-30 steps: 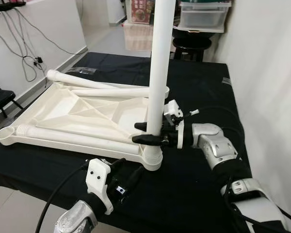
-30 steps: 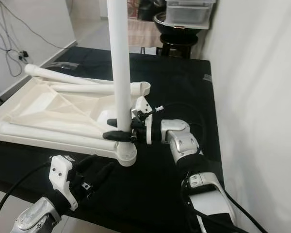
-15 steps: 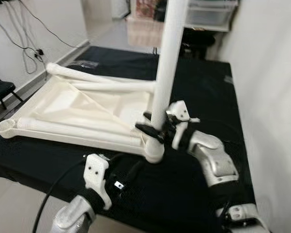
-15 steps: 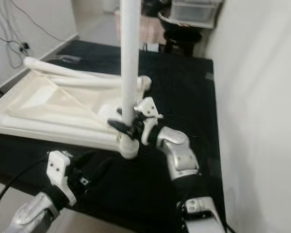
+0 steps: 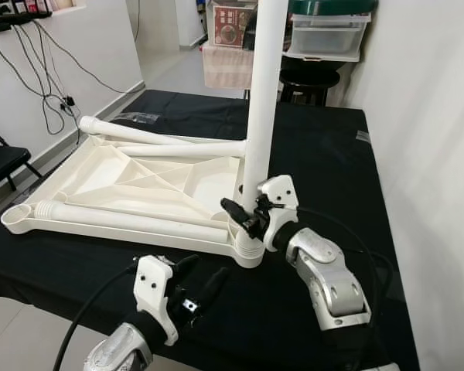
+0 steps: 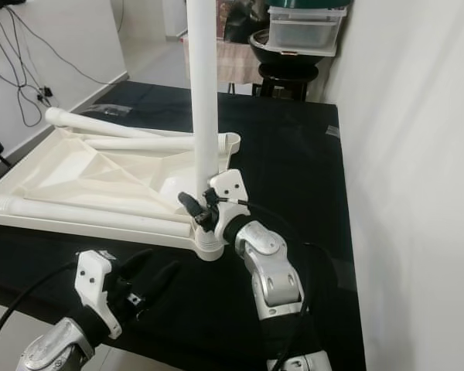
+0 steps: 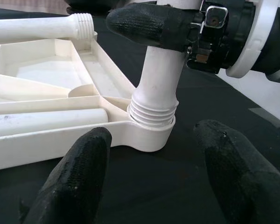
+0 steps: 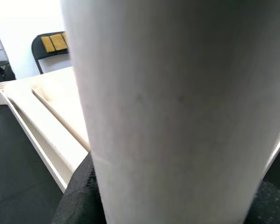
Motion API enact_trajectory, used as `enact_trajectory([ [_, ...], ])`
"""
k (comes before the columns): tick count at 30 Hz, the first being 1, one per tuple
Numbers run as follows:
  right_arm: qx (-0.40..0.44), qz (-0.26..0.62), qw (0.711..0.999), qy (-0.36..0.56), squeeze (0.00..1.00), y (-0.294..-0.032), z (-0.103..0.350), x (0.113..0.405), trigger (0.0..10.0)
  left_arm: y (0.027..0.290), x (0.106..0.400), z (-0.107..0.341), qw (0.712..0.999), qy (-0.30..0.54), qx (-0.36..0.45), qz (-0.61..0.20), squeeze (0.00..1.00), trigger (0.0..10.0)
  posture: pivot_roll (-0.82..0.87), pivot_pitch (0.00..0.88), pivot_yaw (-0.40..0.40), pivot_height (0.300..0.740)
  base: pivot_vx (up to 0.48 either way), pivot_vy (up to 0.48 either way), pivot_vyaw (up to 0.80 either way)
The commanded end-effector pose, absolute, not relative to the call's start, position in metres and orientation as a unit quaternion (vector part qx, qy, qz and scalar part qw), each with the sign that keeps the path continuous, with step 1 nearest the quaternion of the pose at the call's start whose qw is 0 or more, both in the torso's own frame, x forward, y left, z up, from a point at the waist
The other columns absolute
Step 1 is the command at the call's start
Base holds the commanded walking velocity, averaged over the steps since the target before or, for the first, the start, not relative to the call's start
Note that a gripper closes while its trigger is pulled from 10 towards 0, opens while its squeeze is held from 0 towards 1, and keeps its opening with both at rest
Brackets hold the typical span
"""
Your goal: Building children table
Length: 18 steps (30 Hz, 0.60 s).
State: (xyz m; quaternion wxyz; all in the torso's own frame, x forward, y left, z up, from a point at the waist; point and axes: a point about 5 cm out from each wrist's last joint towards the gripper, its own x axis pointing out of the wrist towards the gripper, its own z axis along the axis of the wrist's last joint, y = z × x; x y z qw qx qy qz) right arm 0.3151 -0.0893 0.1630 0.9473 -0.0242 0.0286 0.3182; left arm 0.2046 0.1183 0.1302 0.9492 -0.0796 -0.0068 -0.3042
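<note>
Right tool [image 5: 243, 219] rotated round upright leg [image 5: 263, 100]

The room was evenly and brightly lit, with soft shadows on the black tablecloth [image 5: 325, 154]. Both head views were sharp. The right wrist view was blurred, the white table leg [image 8: 177, 107] too close to focus; walls looked slightly washed out.

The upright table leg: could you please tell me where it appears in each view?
Left eye: upright table leg, centre, top edge to corner socket.
Right eye: left of centre.
Left wrist: threaded end in socket.
Right wrist: close up.
Shared landmark: the right tool gripping it.
</note>
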Motion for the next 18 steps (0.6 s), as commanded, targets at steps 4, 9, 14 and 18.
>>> enact_trajectory([
  [4, 0.021, 0.437, 0.897, 0.053, 1.00, -0.083, 0.154, 0.311, 10.0, 0.119, 0.205, 0.127, 0.948, 0.003, -0.076, -0.310, 0.00, 10.0, 0.01, 0.058, 0.000, 0.740, 0.000, 0.000, 0.00],
  [9, -0.019, 0.581, 0.814, 0.013, 0.00, -0.095, 0.177, 0.323, 10.0, 0.118, 0.205, 0.129, 0.948, 0.001, -0.077, -0.309, 0.00, 10.0, 0.02, 0.066, -0.002, 0.740, 0.000, 0.000, 0.00],
  [14, -0.014, 0.629, 0.777, 0.017, 0.00, -0.103, 0.191, 0.339, 10.0, 0.117, 0.202, 0.130, 0.948, -0.001, -0.078, -0.308, 0.00, 10.0, 0.03, 0.082, -0.003, 0.740, 0.000, 0.000, 0.00],
  [18, 0.007, 0.649, 0.760, 0.027, 0.00, -0.102, 0.197, 0.347, 0.0, 0.116, 0.199, 0.132, 0.948, 0.000, -0.079, -0.308, 0.00, 10.0, 0.04, 0.104, -0.003, 0.740, 0.000, 0.000, 0.00],
])
